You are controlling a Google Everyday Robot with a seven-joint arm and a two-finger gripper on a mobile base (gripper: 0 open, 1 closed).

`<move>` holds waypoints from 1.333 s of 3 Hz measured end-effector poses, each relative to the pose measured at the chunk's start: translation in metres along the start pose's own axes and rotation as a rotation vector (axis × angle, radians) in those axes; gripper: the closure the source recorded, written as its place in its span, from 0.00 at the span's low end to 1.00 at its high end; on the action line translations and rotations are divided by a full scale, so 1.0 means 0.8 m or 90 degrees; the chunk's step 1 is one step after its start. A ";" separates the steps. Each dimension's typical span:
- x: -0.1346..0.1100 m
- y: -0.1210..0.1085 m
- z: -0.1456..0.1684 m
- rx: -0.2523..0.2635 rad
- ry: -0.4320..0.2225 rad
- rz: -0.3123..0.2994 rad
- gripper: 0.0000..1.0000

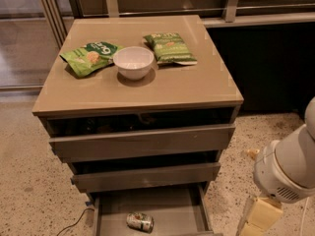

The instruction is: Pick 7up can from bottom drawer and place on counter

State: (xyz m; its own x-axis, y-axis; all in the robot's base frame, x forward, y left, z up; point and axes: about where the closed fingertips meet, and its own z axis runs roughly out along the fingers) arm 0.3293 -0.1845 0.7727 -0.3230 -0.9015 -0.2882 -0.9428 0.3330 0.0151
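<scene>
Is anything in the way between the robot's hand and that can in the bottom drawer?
Only the drawer's right wall. The can lies on its side in the open bottom drawer. The gripper hangs to its right, outside the drawer. From above, the can looks uncovered.

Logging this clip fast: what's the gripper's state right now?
Gripper: low at the right, outside the bottom drawer, apart from the 7up can lying in it; open or closed cannot be told.

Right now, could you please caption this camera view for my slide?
7up can lies on its side in the open bottom drawer; gripper low at right.
</scene>
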 end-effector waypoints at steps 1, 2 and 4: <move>-0.002 0.016 0.060 -0.021 -0.045 0.018 0.00; -0.020 0.022 0.123 -0.014 -0.117 0.032 0.00; -0.014 0.021 0.138 -0.020 -0.109 0.043 0.00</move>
State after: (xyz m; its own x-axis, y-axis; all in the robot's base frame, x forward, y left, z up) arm 0.3259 -0.1384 0.6702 -0.3693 -0.8162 -0.4443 -0.9224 0.3801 0.0684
